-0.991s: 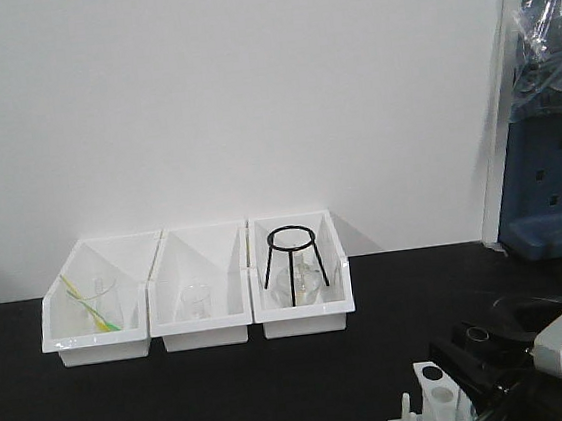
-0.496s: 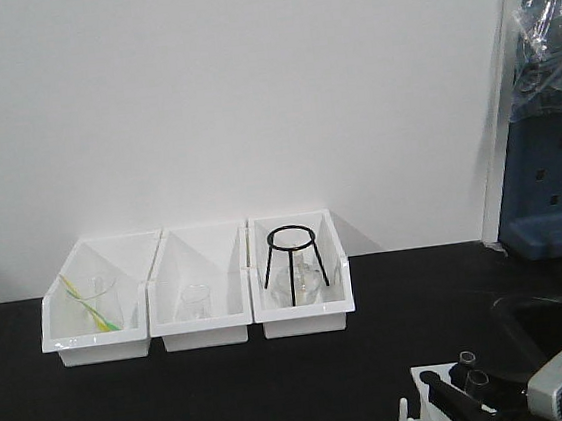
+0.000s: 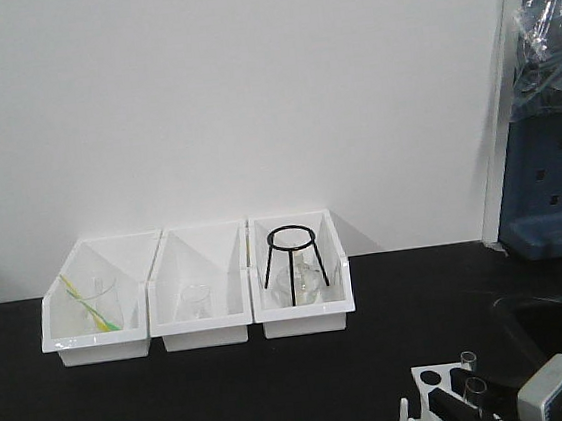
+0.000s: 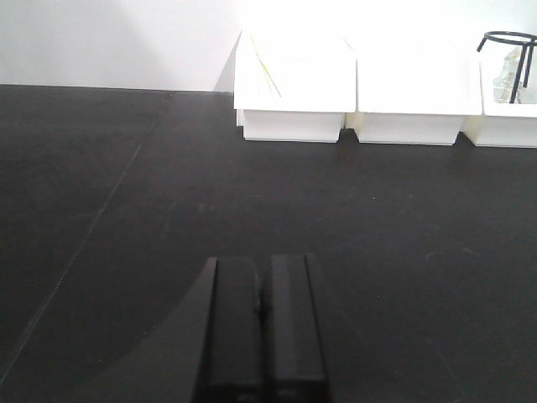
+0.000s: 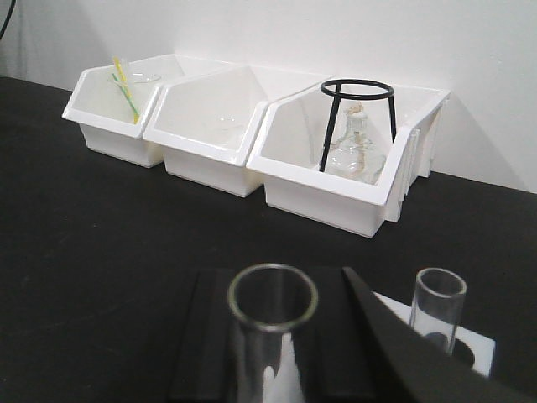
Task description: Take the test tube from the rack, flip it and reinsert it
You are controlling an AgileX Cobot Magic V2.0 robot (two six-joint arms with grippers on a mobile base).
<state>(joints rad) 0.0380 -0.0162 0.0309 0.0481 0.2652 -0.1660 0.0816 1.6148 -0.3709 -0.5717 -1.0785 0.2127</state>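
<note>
Black left fingers are pressed together over bare table, holding nothing. Rightward, the right fingers clamp a clear test tube, mouth upward, down in a hole of the rack — a second tube stands in a hole to their right. Judging by this, the step is reinsertion; next, open the fingers — then back away.

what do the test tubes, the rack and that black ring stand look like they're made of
Test tubes: clear glass by the look, see-through with bright rim highlights; hard plastic possible. Rack: smooth white plastic, opaque, moulded round holes. Ring stand: thin black rods, probably painted or coated metal wire.
</note>
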